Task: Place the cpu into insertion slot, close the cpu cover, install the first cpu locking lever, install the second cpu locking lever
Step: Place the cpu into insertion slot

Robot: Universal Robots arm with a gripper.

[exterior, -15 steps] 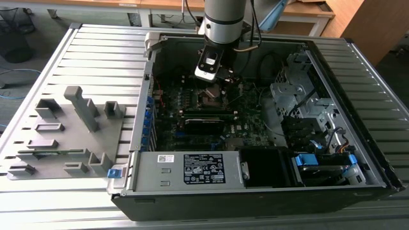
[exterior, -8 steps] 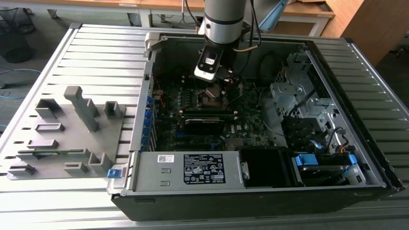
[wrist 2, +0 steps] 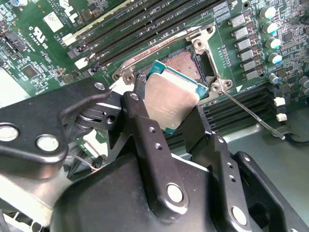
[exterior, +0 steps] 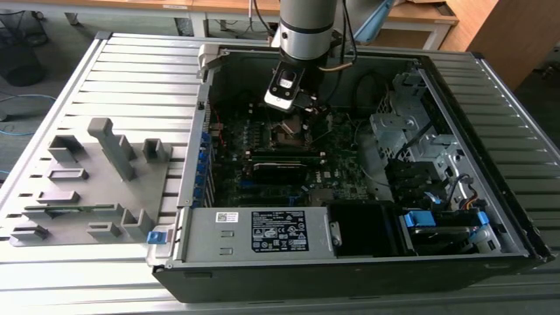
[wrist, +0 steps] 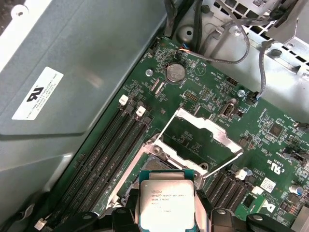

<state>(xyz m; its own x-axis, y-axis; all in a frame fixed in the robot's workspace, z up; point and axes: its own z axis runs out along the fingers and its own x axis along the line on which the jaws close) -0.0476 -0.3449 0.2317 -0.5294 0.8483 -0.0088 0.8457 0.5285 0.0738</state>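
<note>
A grey bench of long ribbed metal slats is seen in the exterior view. An open black computer case is laid flat on it, across the middle and the exterior view's right. Just beside the case, on the exterior view's left, a flat grey holder plate with upright blocks is set on the slats. A small blue clip is seen at the case's corner.

cpu over insertion slot

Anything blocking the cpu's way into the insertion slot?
Nothing visible. The gripper holds the cpu tilted over the open insertion slot; the cpu cover is swung up and back, off the slot.
</note>
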